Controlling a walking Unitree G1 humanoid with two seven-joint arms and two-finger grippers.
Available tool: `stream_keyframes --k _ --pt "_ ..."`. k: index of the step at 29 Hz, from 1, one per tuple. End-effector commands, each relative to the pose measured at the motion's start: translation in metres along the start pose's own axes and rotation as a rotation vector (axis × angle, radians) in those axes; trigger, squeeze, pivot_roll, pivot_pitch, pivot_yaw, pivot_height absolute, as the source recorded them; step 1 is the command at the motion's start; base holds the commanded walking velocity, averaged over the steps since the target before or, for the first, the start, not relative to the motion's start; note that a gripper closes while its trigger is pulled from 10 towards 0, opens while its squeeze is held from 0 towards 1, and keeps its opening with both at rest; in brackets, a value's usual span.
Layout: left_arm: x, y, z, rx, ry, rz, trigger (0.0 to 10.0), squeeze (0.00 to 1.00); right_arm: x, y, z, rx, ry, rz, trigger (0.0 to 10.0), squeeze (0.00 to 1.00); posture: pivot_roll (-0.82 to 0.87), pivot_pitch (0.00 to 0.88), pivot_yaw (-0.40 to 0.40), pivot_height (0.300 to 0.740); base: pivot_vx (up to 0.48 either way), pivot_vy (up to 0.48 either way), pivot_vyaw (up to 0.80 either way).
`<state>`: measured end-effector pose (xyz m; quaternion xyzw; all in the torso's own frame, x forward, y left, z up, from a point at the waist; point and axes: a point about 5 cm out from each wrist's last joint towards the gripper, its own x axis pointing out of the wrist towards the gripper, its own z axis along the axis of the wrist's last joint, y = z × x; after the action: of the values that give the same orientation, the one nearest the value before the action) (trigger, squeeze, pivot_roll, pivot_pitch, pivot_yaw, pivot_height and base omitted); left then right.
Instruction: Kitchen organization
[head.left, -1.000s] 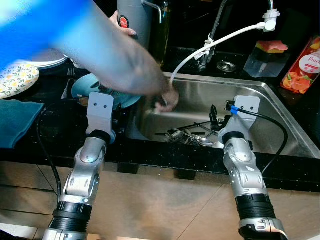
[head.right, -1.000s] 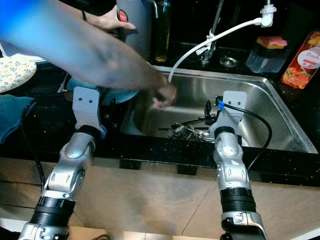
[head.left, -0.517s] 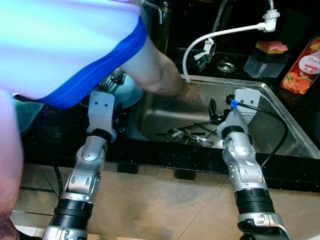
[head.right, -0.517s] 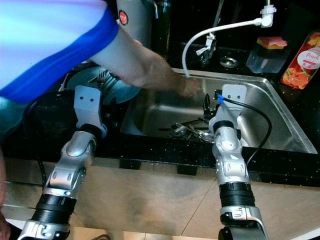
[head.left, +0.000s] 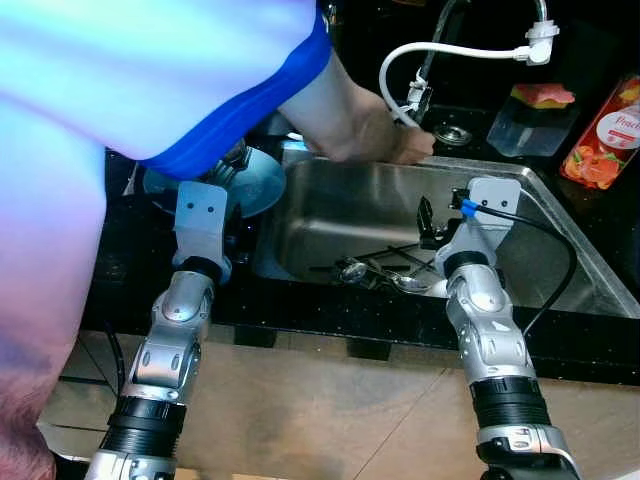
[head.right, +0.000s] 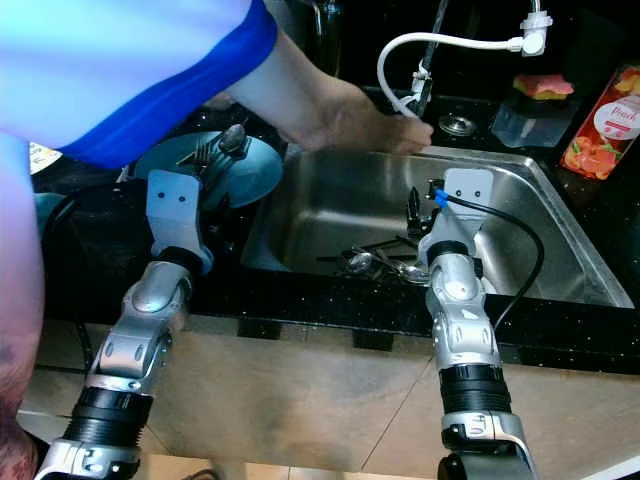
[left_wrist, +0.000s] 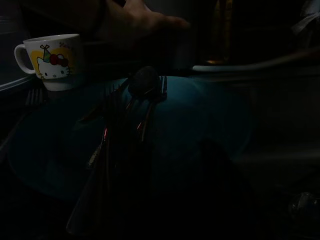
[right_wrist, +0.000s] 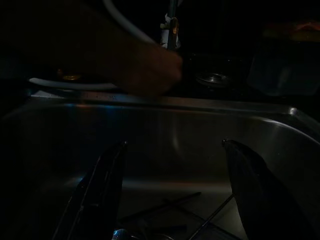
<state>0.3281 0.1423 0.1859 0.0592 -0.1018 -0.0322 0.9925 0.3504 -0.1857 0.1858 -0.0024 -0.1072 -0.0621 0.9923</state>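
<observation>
The person's hand (head.left: 385, 140) has moved from inside the sink (head.left: 560, 215) up to its back rim, beside the tap's white hose (head.left: 440, 52), so the basin is now free for the robot to reach in (a judgement, not a thing seen); the cutlery (head.left: 375, 272) still lies in a heap on the sink floor near the front wall. The right gripper (right_wrist: 170, 195) hangs over the basin just above that heap, its fingers spread wide and holding nothing. The left gripper (head.left: 228, 222) is held at the sink's left edge over the black desk (head.left: 110, 265), facing the teal plate (head.right: 255, 170) that carries a spoon and forks; whether its fingers are open I cannot tell. A cartoon mug (left_wrist: 55, 60) stands behind the plate.
</observation>
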Motion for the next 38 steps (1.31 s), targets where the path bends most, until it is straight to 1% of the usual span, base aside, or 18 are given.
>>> stream_keyframes --k 1,5,38 --pt "0.0005 -0.0027 -0.0024 -0.002 0.008 0.002 10.0 0.00 0.0012 -0.0032 0.0019 0.005 -0.001 -0.008 10.0 0.00 0.23 0.000 -0.077 0.740 0.000 0.000 0.00" --pt "-0.0002 -0.0048 -0.0019 -0.004 0.006 -0.002 10.0 0.00 0.0005 -0.0036 0.0018 0.006 -0.002 -0.009 10.0 0.00 0.23 0.000 -0.078 0.740 0.000 0.000 0.00" --pt "-0.0005 -0.0054 -0.0026 0.002 0.016 -0.011 10.0 0.00 -0.0007 0.0010 0.0023 0.017 -0.002 -0.009 10.0 0.00 0.23 0.013 -0.068 0.740 0.000 0.000 0.00"
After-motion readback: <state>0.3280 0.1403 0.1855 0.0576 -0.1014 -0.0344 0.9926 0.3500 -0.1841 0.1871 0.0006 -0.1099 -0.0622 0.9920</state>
